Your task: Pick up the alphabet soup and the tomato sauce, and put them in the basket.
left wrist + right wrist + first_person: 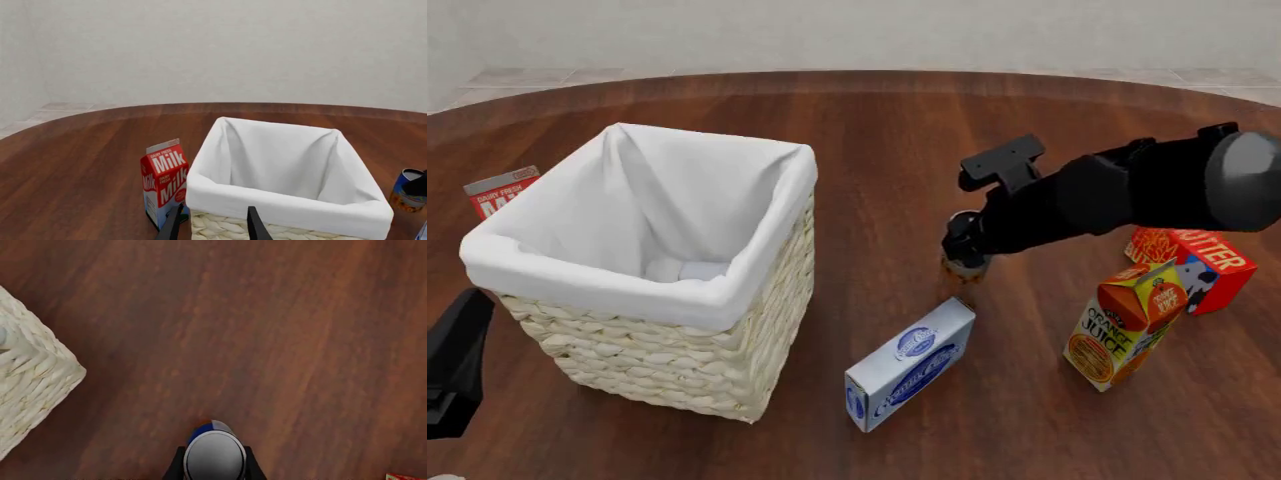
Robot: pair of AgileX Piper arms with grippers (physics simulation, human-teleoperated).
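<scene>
Gripping stage, item one: right gripper (214, 466) has its fingers on either side of the alphabet soup (213, 452), seemingly clamped, at 3 o'clock from the basket (681, 340). Basket holds something pale, unidentifiable. Tomato sauce not discernible. Left gripper (212, 225) hangs parted and empty at the basket's near rim.

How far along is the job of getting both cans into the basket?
Possibly done: a pale round shape in the cream wicker basket could be the tomato sauce; unclear. In hand: the right gripper brackets the dark blue alphabet soup can, still outside the basket. Left: carrying it in.
</scene>
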